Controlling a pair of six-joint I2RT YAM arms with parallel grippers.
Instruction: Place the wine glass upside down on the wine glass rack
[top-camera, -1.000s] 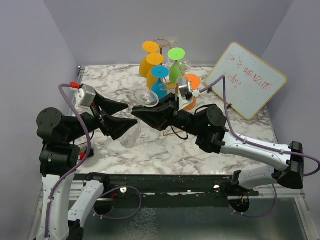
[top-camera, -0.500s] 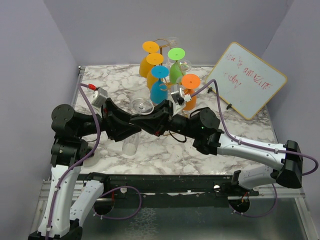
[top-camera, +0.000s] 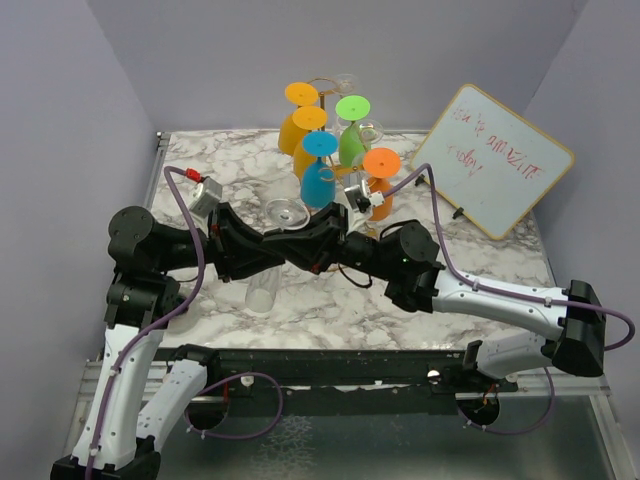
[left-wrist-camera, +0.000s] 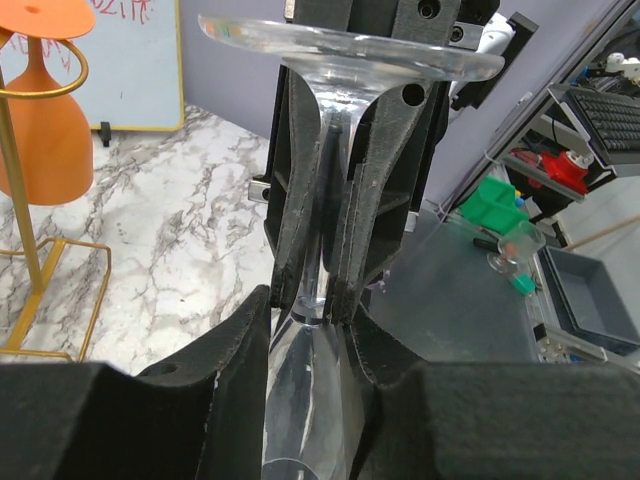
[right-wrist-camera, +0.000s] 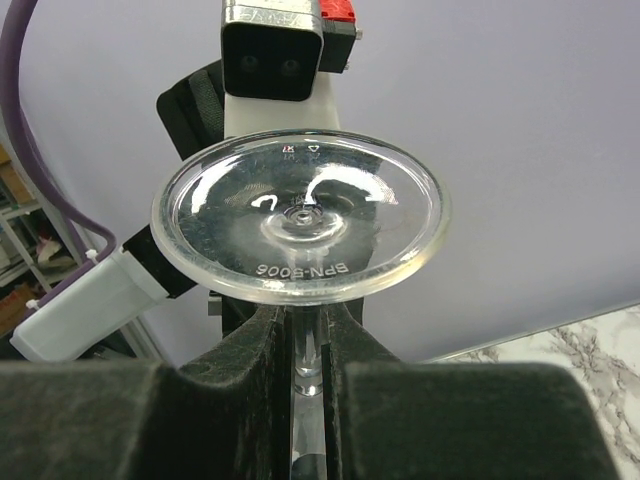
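A clear wine glass (top-camera: 283, 212) hangs upside down above the marble table, foot up and bowl (top-camera: 262, 285) down. My right gripper (top-camera: 290, 242) is shut on its stem just under the round foot (right-wrist-camera: 300, 215), as the right wrist view (right-wrist-camera: 308, 330) shows. From the left, my left gripper (top-camera: 270, 252) has closed round the bowl (left-wrist-camera: 305, 400), its fingers (left-wrist-camera: 235, 350) pressing both sides right below the right gripper's fingers (left-wrist-camera: 385, 180). The wine glass rack (top-camera: 322, 81), a golden wire stand, rises behind the arms; its post (left-wrist-camera: 20, 200) stands at the left of the left wrist view.
Several coloured glasses hang upside down on the rack: yellow-orange (top-camera: 298, 122), green (top-camera: 352, 135), blue (top-camera: 318, 175) and orange (top-camera: 380, 190). A whiteboard (top-camera: 495, 160) leans at the back right. Purple walls close in the table at left, back and right.
The left arm has swung in toward the glass and its fingers have closed from wide apart onto the bowl. The right gripper has kept its hold on the stem.
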